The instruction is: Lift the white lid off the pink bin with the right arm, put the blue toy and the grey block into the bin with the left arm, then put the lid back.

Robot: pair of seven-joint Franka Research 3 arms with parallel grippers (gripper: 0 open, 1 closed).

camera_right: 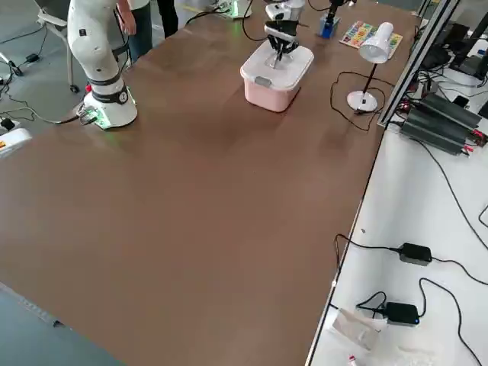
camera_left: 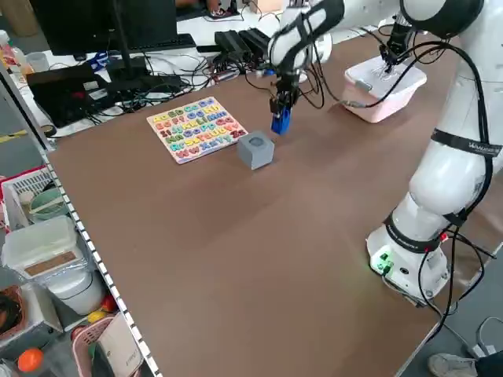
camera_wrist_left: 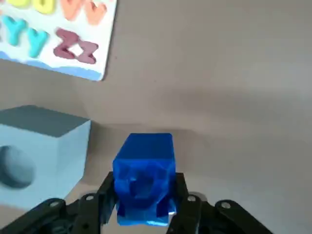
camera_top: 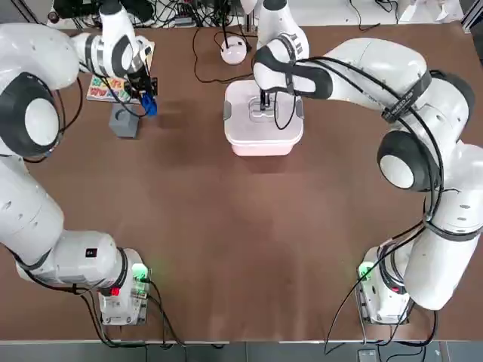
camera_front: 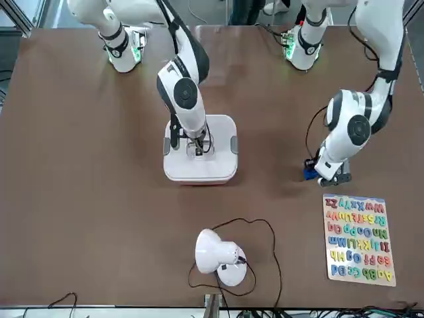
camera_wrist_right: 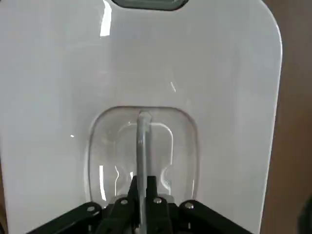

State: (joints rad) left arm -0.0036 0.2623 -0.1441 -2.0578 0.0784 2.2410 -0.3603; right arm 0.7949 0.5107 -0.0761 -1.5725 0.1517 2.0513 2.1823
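The left gripper (camera_top: 146,96) pinched the small bright blue oblong toy (camera_left: 280,122) just clear of the table, beside the blue-grey cube block (camera_top: 124,121). The grip looked low on the toy; it could tip out in transit. The right gripper (camera_top: 265,102) was pressed shut on the thin handle bar of the white rounded-square plastic lid (camera_wrist_right: 146,73), seated on the pale pink plastic bin (camera_top: 262,142). If the grey side clips (camera_front: 233,145) were latched, which could not be seen, lifting would drag the bin up too.
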